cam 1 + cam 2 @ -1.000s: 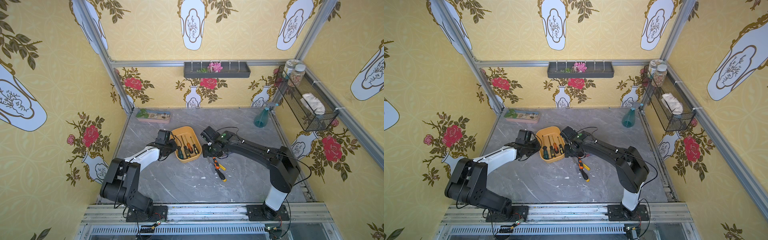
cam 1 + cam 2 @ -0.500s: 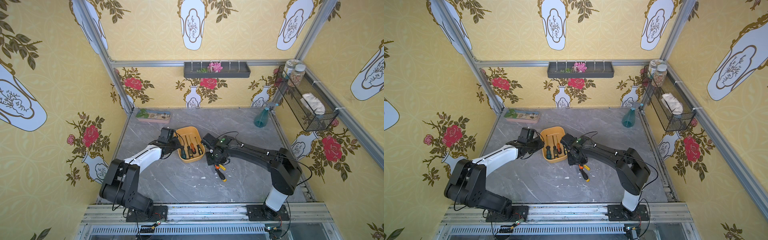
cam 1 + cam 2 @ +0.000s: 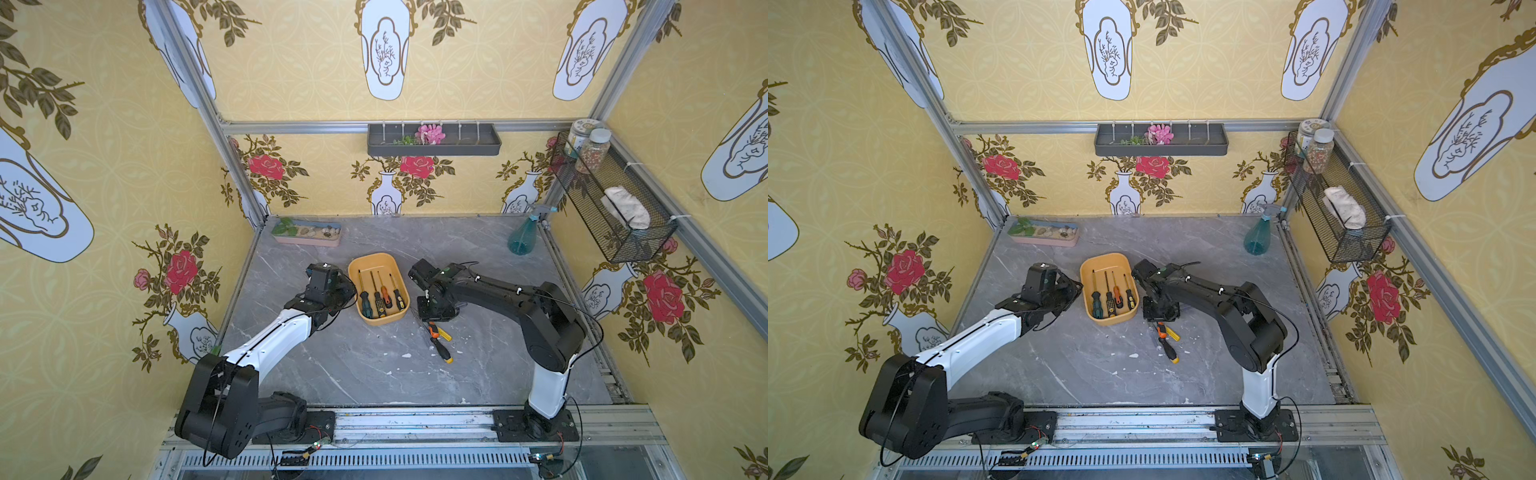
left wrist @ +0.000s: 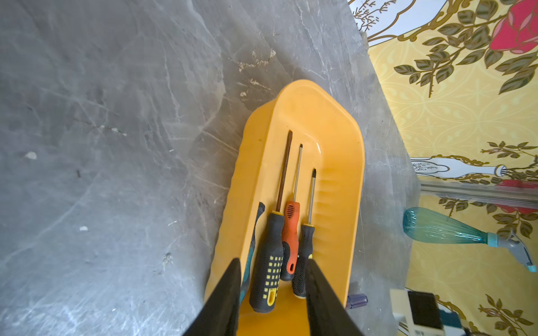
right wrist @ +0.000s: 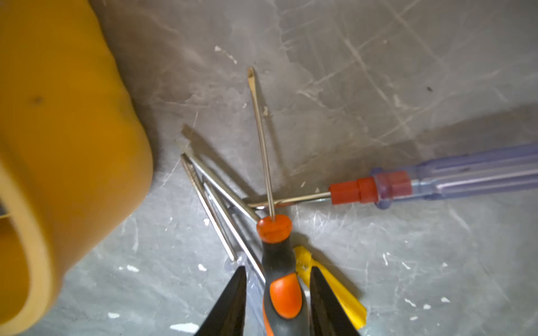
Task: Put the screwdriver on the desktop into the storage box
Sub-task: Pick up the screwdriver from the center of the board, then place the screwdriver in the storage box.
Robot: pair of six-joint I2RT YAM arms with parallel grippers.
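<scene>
Right wrist view is showing right pincer (image 5: 278, 268) spread around an orange-black screwdriver (image 5: 285, 293) piled with others on the worktop (image 5: 378, 72); four screwdrivers (image 3: 377, 302) are lying in the storage box (image 4: 334, 131), left pincer (image 4: 273, 260) hovering released at its edge

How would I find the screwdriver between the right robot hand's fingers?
Find the yellow-orange storage box on the grey desktop. Beside it, under the right gripper, lies a heap of screwdrivers. Yours is the orange-and-black screwdriver; its neighbours have a clear purple handle and a yellow handle.

Left arm (image 3: 270, 340) reaching forward, jaws parted, right arm (image 3: 498, 293) folded inward, wrist pointing down, jaws parted
</scene>
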